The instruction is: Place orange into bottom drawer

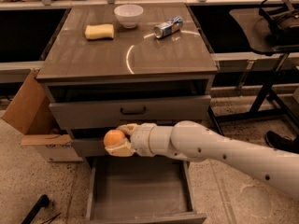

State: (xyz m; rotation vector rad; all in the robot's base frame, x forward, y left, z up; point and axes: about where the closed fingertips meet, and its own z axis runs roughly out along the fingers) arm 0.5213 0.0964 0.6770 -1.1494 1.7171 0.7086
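Small, round, smooth orange (pixel 113 136) — clamped in tool (pixel 116 143) above open bottom drawer (pixel 140 190) w/ grey floor.

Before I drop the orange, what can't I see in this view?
All in the camera view:
- Orange: its right side, covered by the gripper holding it above the bottom drawer.
- Bottom drawer: front face cut off by the lower edge.
- Middle drawer: handle hidden behind gripper and arm.
- Can: label too small.
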